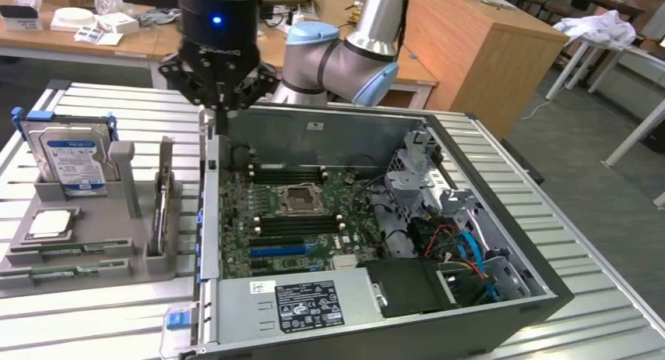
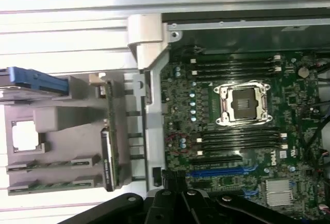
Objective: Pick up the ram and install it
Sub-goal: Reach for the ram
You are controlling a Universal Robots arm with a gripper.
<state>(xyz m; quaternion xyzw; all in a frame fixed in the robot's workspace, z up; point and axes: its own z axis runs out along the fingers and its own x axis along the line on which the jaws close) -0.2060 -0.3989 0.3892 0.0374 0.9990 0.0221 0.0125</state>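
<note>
Nearest, the power supply (image 1: 301, 301) fills the front corner of the open case (image 1: 519, 298), which lies on the ribbed surface (image 1: 93, 317). Beside the case, on the exterior view's left, a grey holder (image 1: 124, 247) carries the parts.

The ram (image 1: 54, 255) stands on edge near the holder's front edge, a green stick seated in a shallow groove. A second stick (image 1: 58, 273) stands just nearer. Neither is touched. Boards on edge (image 1: 159, 216) stand in the holder's slot next to the case wall; whether they are memory cannot be told.

Behind the ram sit the processor chip (image 1: 50, 222) and the upright hard drive (image 1: 68, 157). On the board, the black memory slots (image 1: 296, 224) appear empty.

Farthest, the gripper (image 1: 220, 117) hangs over the far corner of the case wall, well apart from the ram. Its fingers are together and carry nothing.

Assessment: the work stands at the approach to the pick.
- The fingers must be parted before any descent.
- They should be centred along the stick's length and aligned to meet its faces along the top edge, not the chips.
- They should come down clear of the holder's clips and the neighbouring stick.
- The lift should be straight out of the groove, since a tilted pull risks jamming.
</note>
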